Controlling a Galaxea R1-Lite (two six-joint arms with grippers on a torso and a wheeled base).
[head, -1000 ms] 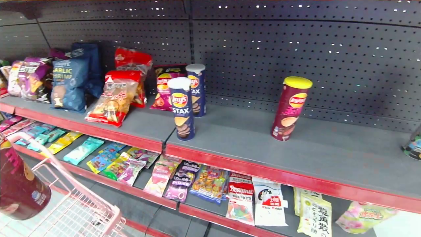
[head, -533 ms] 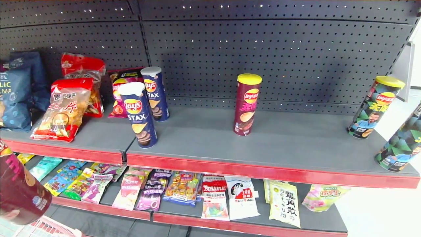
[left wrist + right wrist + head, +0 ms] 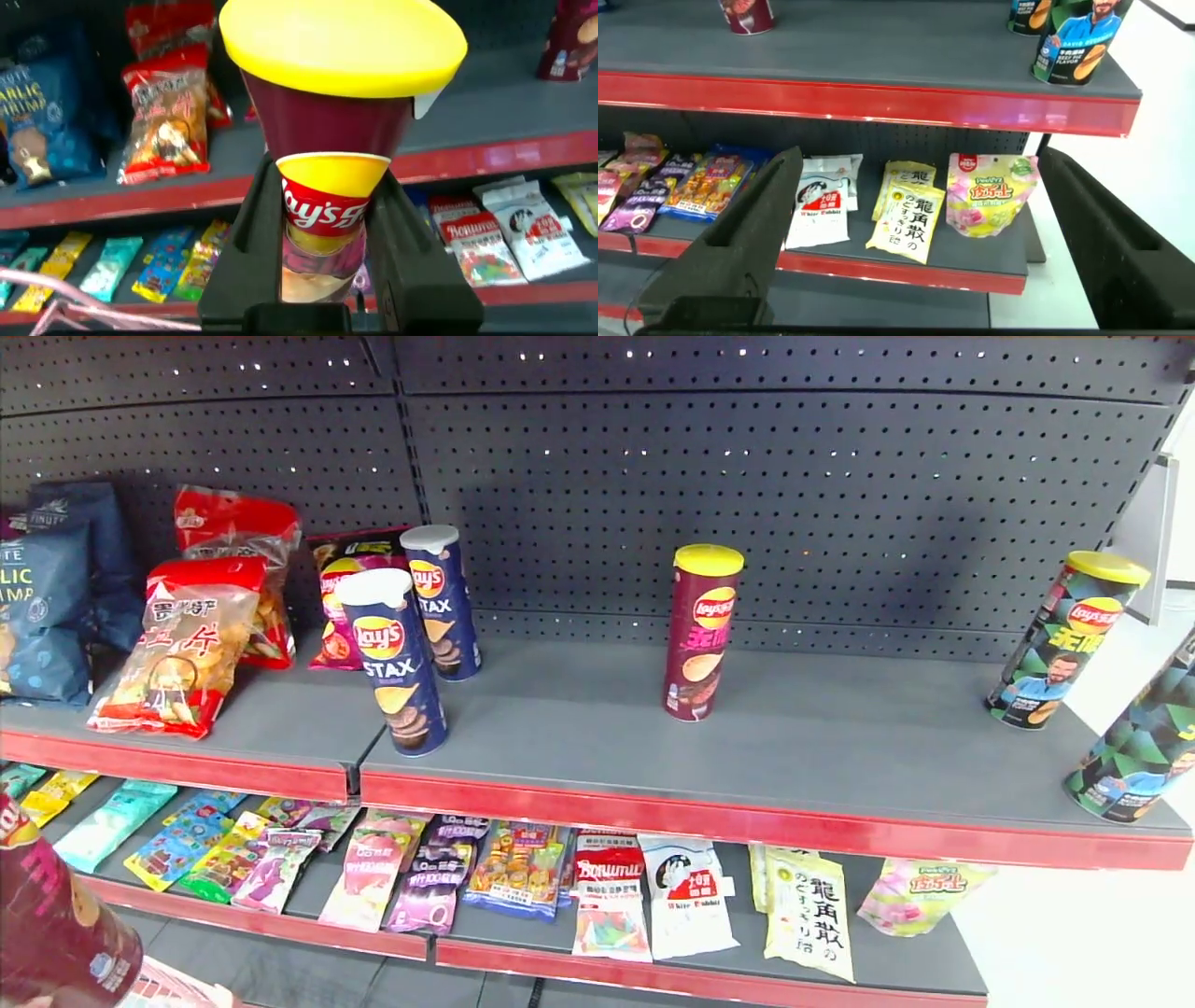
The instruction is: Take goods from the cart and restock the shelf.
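Since half a second ago your held maroon can (image 3: 56, 915) has sunk slightly at 8 o'clock. Your shelf (image 3: 747, 747) carries a matching can (image 3: 698, 635) upright near 1 o'clock. Your left claw (image 3: 327, 229) grips the held can; your right claw (image 3: 924, 224) gapes wide.

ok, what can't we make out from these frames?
- Cart: head view, cut off by the bottom edge, so its contents are unseen.
- Held can: head view, cropped at the corner. Left wrist view, base hidden behind the left gripper.
- Front green can: head view, cut by the right edge. Right wrist view, top cut off.
- Lower-shelf packets: head view, tops hidden under the upper shelf.
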